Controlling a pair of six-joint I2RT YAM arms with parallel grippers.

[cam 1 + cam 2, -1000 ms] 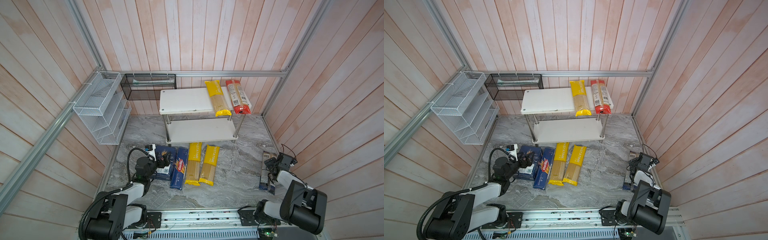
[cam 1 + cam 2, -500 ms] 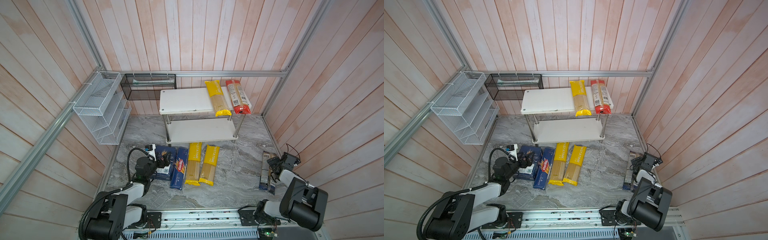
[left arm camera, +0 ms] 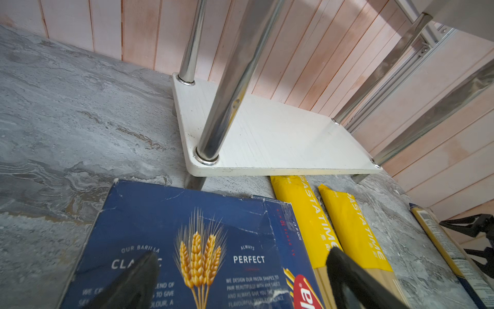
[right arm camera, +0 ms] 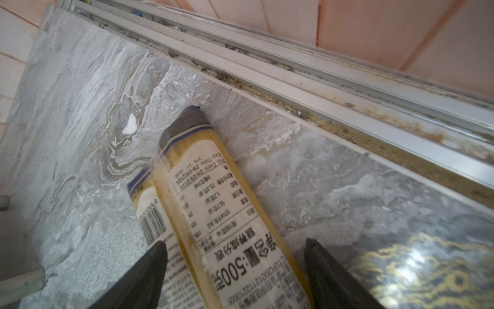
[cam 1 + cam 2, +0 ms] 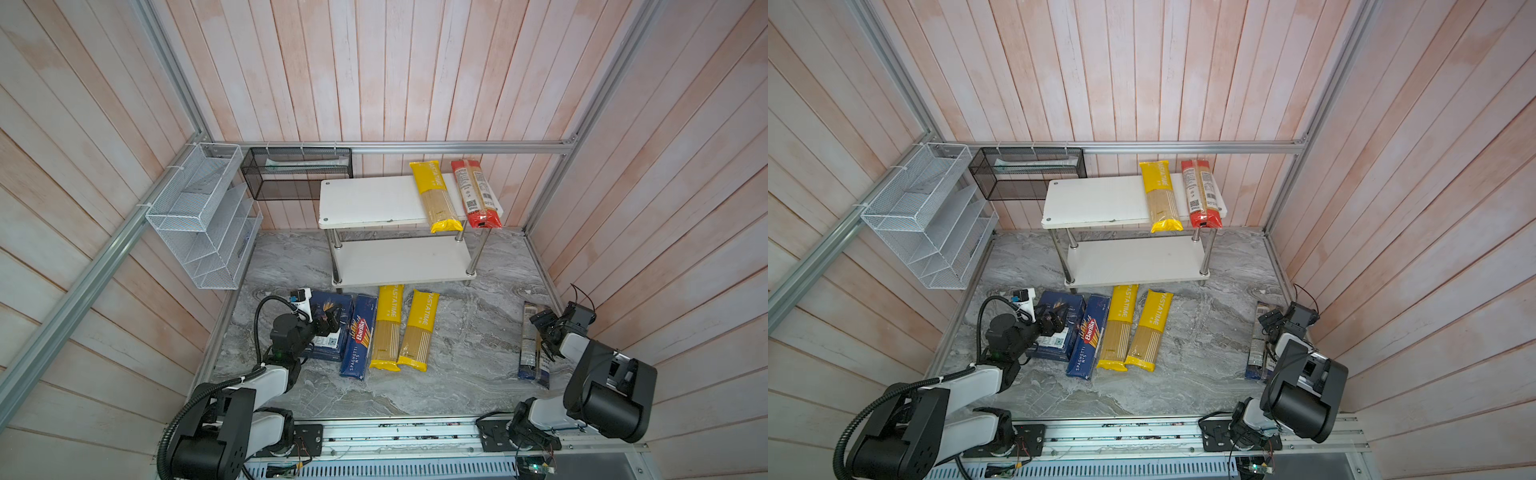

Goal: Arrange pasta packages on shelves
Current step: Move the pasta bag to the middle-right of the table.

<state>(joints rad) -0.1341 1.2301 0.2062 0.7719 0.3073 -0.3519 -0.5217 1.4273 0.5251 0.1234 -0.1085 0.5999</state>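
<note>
In both top views the right end effector (image 5: 547,332) has shifted slightly since a second ago and now sits low over the dark-ended clear bag (image 5: 528,349), which lies along the worktop's (image 5: 461,332) right edge, so a pick looks imminent. The left end effector (image 5: 331,321) has not moved. On the shelves (image 5: 370,203), a PASTATIME bag (image 5: 436,195) and the red-ended bag (image 5: 476,193) fill the top board's right end. The rest of that board and the lower board are bare. The left wrist view shows the left jaws released above the Barilla box (image 3: 165,227). The right wrist view shows the jaws spread, straddling the bag without gripping it, with the edge rail (image 4: 320,88) close beside.
</note>
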